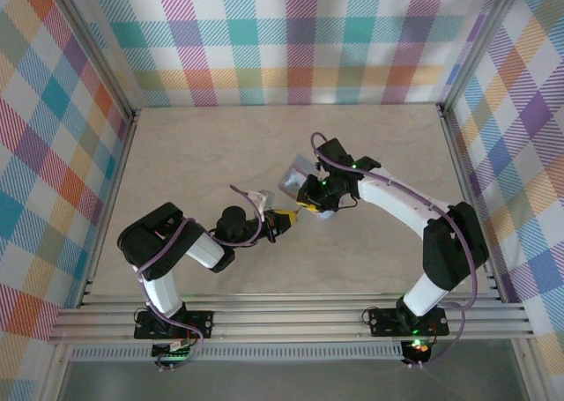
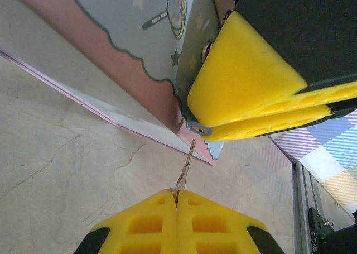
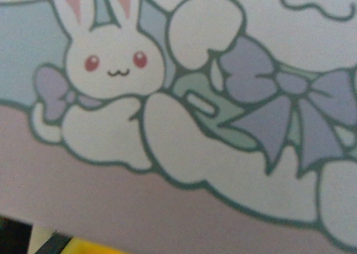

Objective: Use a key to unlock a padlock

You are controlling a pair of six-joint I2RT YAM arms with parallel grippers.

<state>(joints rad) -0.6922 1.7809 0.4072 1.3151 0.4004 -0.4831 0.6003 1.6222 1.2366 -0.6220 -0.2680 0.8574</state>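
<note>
A flat pale blue-grey block is tilted up off the table mid-scene. My right gripper [image 1: 315, 198] is shut on the padlock, by the block's near corner. In the left wrist view the block's printed face [image 2: 139, 36] slants across the top, with a yellow right finger [image 2: 251, 81] at its edge. A rabbit and bow print [image 3: 184, 114] covers the right wrist view. My left gripper [image 2: 177, 195] is shut on the key [image 2: 186, 166], a slim metal sliver. The key's tip points up at the block's lower corner, just short of the small blue-grey padlock [image 2: 199, 129].
The pale wooden table [image 1: 203, 145] is walled in by plaid panels [image 1: 291, 40] at the back and both sides. A metal rail [image 1: 291, 317] runs along the near edge by the arm bases. Both arms meet at the table's middle.
</note>
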